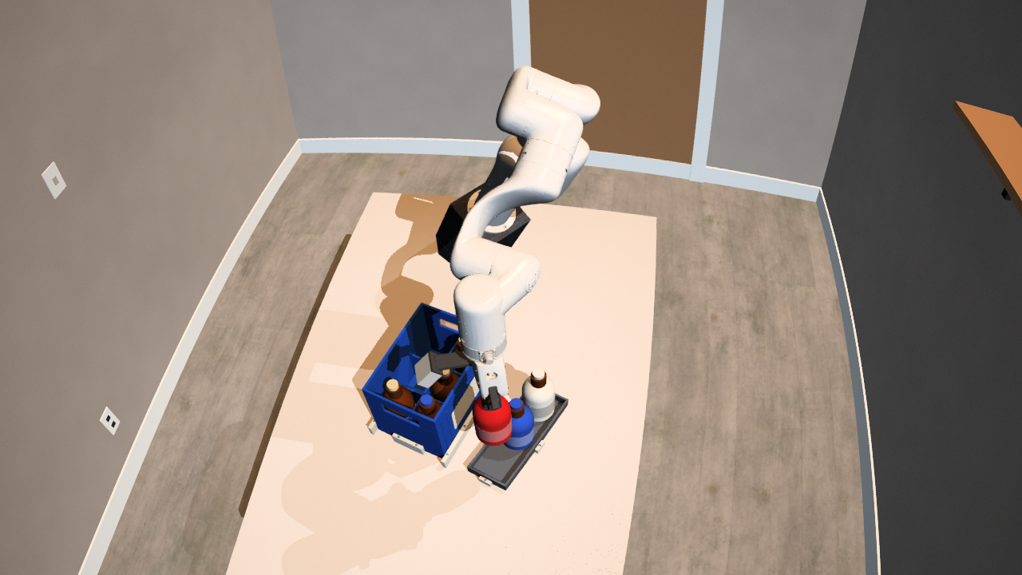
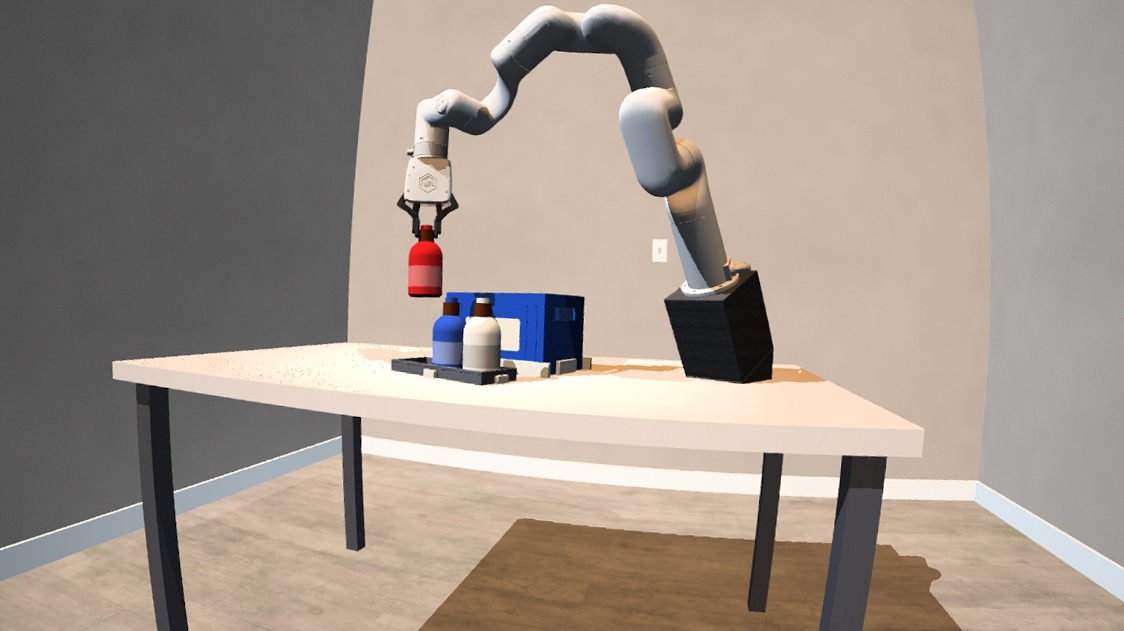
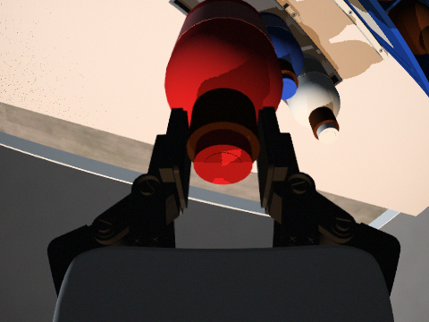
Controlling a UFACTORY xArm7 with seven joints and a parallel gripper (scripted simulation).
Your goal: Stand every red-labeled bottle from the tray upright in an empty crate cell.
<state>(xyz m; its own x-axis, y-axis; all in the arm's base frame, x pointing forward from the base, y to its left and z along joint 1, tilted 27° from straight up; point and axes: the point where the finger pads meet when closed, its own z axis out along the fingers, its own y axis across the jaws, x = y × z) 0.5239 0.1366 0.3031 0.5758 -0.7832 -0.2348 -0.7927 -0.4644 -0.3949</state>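
Note:
My gripper (image 2: 427,227) is shut on the neck of the red-labeled bottle (image 2: 425,267), which hangs upright well above the near end of the dark tray (image 2: 452,369). The bottle also shows in the overhead view (image 1: 493,420) and in the wrist view (image 3: 223,74), with the fingers on both sides of its cap. A blue-labeled bottle (image 2: 448,335) and a white-labeled bottle (image 2: 482,337) stand upright on the tray. The blue crate (image 1: 415,380) stands beside the tray with brown bottles (image 1: 394,390) in its cells; the arm hides part of it.
The arm's black base (image 2: 718,326) stands at the far end of the table. The crate rests on white feet (image 1: 449,454). The tray (image 1: 516,451) lies close to the crate's right side.

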